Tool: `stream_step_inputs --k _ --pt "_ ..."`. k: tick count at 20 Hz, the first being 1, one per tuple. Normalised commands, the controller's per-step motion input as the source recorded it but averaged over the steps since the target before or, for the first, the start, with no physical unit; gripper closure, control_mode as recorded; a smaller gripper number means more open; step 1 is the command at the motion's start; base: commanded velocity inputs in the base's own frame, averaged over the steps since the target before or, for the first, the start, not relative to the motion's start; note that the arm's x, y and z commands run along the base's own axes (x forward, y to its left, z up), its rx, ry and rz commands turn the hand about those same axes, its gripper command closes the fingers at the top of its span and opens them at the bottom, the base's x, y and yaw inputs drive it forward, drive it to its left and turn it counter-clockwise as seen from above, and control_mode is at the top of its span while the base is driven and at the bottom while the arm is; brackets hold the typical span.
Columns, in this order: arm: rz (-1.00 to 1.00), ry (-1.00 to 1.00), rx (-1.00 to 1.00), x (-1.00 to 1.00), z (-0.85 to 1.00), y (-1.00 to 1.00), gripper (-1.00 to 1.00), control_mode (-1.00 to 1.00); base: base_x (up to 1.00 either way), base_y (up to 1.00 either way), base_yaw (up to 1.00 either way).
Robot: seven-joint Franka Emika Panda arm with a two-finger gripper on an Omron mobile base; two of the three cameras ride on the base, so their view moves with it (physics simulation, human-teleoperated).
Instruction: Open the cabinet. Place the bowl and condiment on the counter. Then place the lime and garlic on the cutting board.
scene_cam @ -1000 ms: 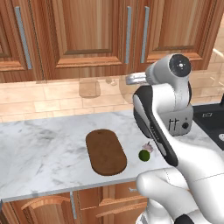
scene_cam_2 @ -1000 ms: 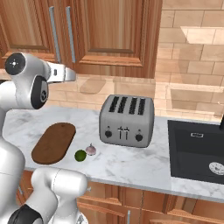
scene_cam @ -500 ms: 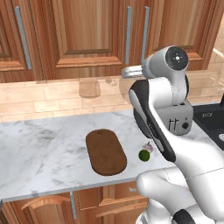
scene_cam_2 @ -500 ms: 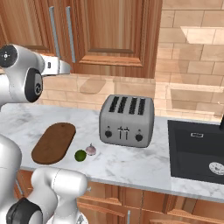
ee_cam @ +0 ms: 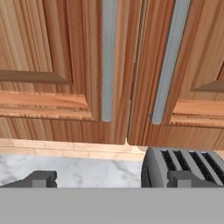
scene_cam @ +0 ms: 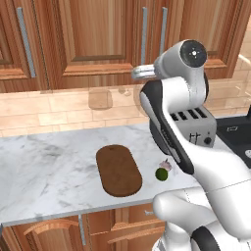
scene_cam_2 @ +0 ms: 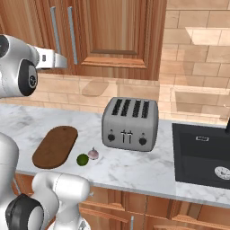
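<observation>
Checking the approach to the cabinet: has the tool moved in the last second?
Yes. In the left base view the tool has swung left toward the cabinet handles.

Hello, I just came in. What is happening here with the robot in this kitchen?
The robot arm is raised toward the cabinet, whose two doors are both shut. Its gripper is open, holds nothing, and faces the two grey bar handles without touching them. On the counter, the cutting board lies bare, with the lime and garlic beside it, near the toaster. So nothing has been taken out of the cabinet yet.
</observation>
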Motion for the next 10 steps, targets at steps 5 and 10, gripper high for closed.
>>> stream_step_inputs --k 5,10 --pt "0.0 0.0 0.0 0.0 0.18 0.05 -1.0 -1.0 0.0 0.0 0.0" --pt "0.0 -0.01 0.0 0.0 0.05 0.0 -1.0 -1.0 0.0 0.0 0.0"
